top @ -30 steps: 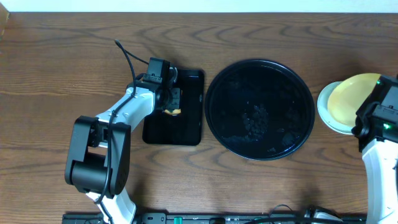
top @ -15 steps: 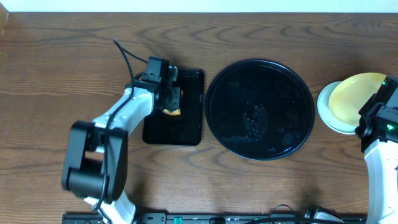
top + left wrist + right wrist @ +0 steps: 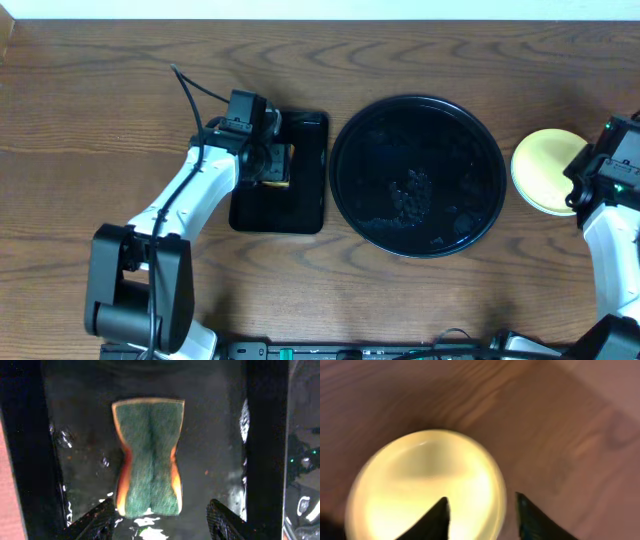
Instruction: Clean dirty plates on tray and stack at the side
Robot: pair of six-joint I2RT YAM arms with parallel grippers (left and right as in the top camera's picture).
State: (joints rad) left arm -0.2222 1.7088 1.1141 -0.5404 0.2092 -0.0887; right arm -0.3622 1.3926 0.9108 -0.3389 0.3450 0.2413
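robot lab bench: two cabled arms [image 3: 185,200] at a wooden table [image 3: 80,110].

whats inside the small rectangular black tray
A green sponge with orange edges lies in the wet rectangular tray, the left gripper open over it. Whatever is beneath the sponge is covered.
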